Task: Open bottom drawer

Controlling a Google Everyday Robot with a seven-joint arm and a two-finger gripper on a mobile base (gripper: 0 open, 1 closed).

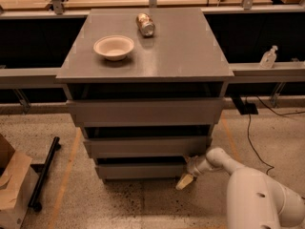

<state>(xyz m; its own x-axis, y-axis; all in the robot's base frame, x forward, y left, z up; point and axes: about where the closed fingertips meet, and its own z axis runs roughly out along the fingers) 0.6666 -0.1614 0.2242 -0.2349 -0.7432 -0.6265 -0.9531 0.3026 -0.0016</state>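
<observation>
At 5 o'clock in the frame the white arm (257,190) reaches in; its gripper (185,180) sits at the lower right corner of the bottom drawer (143,170), touching or just beside its front; the gripper is parted. The step looks like seeking purchase on the handle-less front; next it needs a firm catch on that edge, then a straight pull toward 6 o'clock. Further off, at 11 o'clock on the cabinet top (181,56), sits a bowl (114,47); a can (145,24) lies at 12.
</observation>
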